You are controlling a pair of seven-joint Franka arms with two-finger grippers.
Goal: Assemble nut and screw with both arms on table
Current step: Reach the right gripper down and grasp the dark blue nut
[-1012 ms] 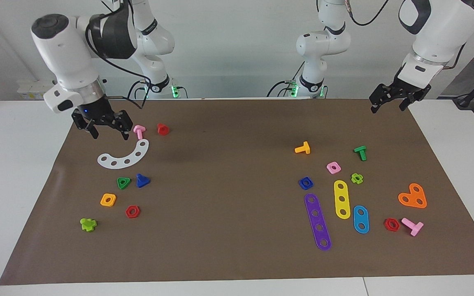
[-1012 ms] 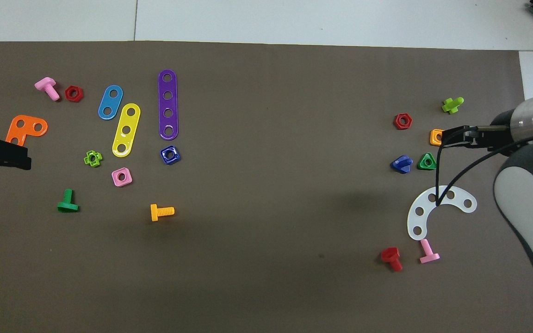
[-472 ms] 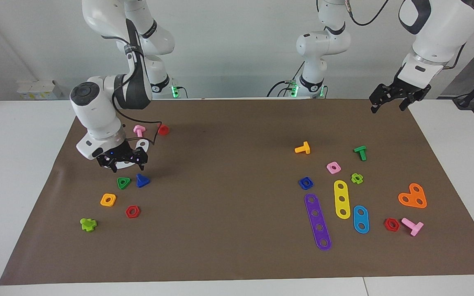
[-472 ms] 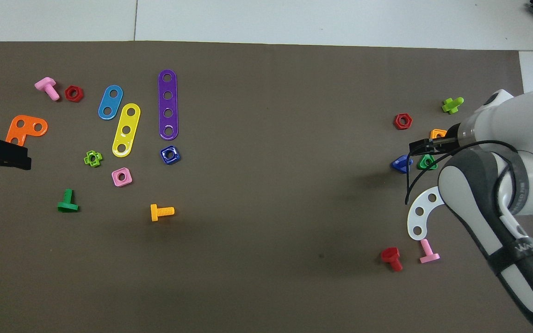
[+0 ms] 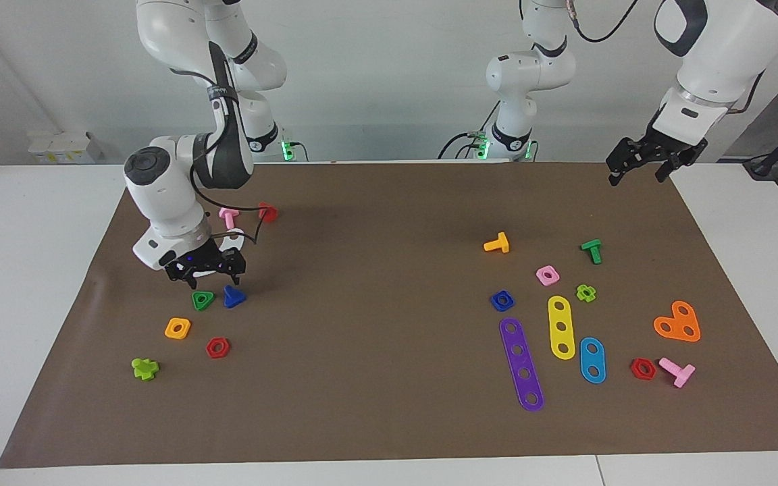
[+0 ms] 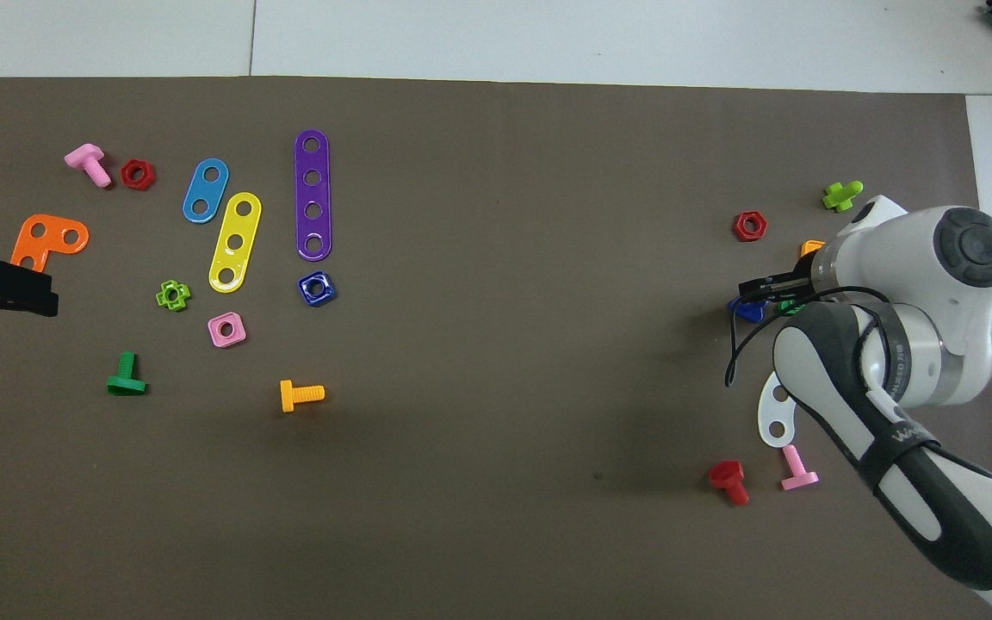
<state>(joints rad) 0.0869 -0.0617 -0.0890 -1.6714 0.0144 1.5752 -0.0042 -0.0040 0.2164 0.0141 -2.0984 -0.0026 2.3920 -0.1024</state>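
My right fingers (image 5: 205, 271) have dropped to just above the blue screw (image 5: 233, 296), spread apart, not touching it. The screw lies on the counter (image 5: 375, 405) beside the green triangle nut (image 5: 202, 300). The blue nut (image 5: 502, 300) sits toward my left arm's end. My left fingers (image 5: 639, 164) wait, apart, over the mat's side.

7 screws: pink (image 5: 229, 216), red (image 5: 267, 212), dark blue (image 5: 233, 296), lime (image 5: 145, 368), orange (image 5: 497, 243), green (image 5: 591, 250), pink (image 5: 677, 371). 7 nuts: green (image 5: 202, 300), orange (image 5: 177, 328), red (image 5: 217, 347), dark blue (image 5: 502, 300), pink (image 5: 547, 275), lime (image 5: 586, 293), red (image 5: 643, 368). 5 holed plates: white (image 6: 773, 418), purple (image 5: 521, 364), yellow (image 5: 561, 327), blue (image 5: 592, 360), orange (image 5: 677, 322). 2 arms (image 5: 159, 196) (image 5: 699, 54). 1 mat (image 5: 375, 337)
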